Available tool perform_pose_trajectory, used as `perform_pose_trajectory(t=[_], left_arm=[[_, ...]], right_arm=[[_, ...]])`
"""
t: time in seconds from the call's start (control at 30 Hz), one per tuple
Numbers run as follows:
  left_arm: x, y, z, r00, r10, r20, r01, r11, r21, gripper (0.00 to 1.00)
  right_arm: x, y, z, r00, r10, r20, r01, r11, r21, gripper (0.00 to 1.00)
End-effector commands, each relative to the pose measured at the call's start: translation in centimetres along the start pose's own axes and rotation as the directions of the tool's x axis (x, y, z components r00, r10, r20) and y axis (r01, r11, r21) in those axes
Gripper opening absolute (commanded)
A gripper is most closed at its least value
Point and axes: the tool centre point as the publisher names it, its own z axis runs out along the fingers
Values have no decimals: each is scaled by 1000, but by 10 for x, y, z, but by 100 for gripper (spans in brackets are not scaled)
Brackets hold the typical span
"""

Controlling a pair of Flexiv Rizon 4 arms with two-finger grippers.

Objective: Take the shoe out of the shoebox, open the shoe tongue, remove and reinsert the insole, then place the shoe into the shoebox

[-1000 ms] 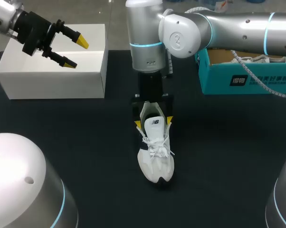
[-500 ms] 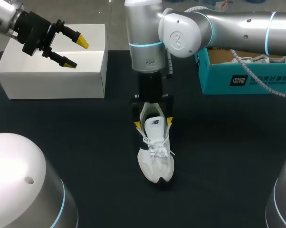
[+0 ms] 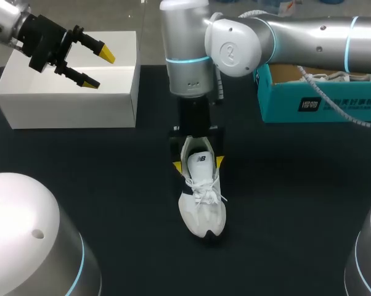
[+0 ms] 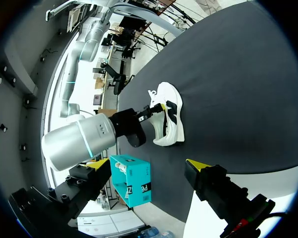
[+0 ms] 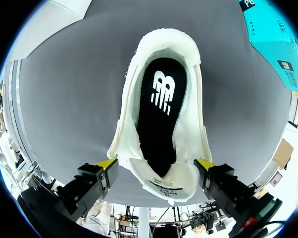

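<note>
Our right tool (image 3: pixel 198 163) hangs over the back end of the white shoe (image 3: pixel 201 203). Its two yellow fingers are apart, one on each side of the shoe's tongue, just beside it. The shoe stands on the black counter (image 3: pixel 296 197) with its toe pointing away from this tool.

From the right wrist view we look straight down into the shoe. The black insole (image 5: pixel 161 114) lies flat inside it and has a white logo on it. A small printed label sits on the inner side of the tongue, nearest the tool, and it is too small for us to read. The tongue (image 3: pixel 201 159) has a dark logo, and the white laces (image 3: pixel 204 191) are tied past it, toward the toe.

The teal shoebox (image 3: pixel 321 102) sits off to the side of our right arm, well apart from the shoe. It has white print on its side.

Our left tool (image 3: pixel 99 68) is far from the shoe, over a plain white box (image 3: pixel 68 98). Its fingers are apart and hold nothing.
</note>
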Motion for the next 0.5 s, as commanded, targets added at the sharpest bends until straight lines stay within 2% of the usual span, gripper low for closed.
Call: perform_pose_trajectory(t=[0.03,0.27,0.5], left_arm=[[0,0,0,1000,1,-2,-1,1000,1,100],[0,0,0,1000,1,-2,-1,1000,1,100],[0,0,0,1000,1,-2,-1,1000,1,100]], right_arm=[[-1,-9,3,1000,9,-10,-9,1000,-4,100],[0,-23,11,999,35,-26,-35,999,24,100],[-2,-40,9,997,71,-20,-70,997,43,100]])
